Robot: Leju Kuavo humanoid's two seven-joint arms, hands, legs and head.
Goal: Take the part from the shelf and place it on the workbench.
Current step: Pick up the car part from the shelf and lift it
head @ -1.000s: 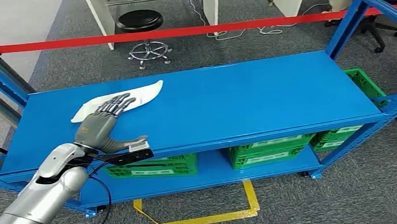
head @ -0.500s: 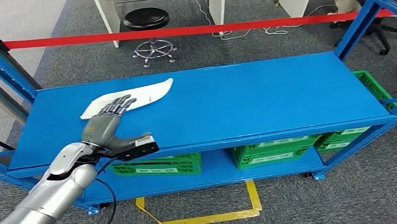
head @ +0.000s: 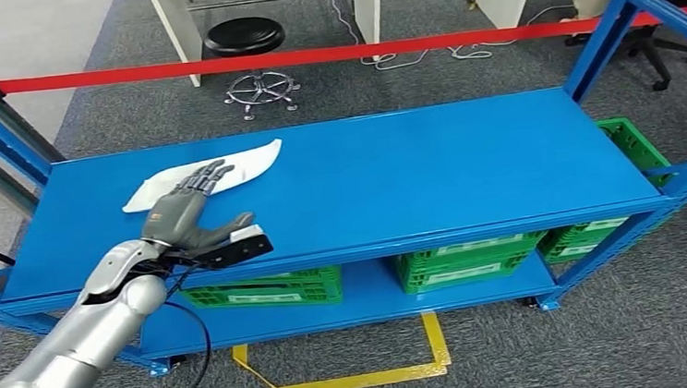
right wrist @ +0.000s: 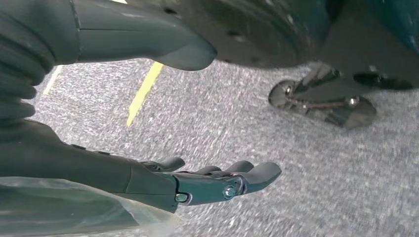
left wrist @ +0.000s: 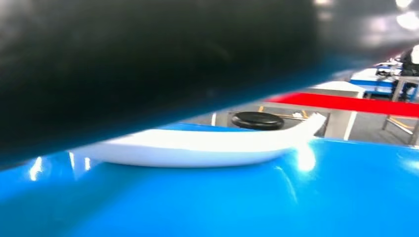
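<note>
One left hand [head: 178, 218] flat on white part [head: 245, 163], fingers apart, gripping nothing; right hand [right wrist: 148, 173] loosely spread, empty

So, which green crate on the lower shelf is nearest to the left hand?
The leftmost green crate, directly below the left hand; the other crates sit farther right.

Left hand [head: 182, 216] reaches forward, flat; right hand [right wrist: 163, 177] hangs, fingers apart.
</note>
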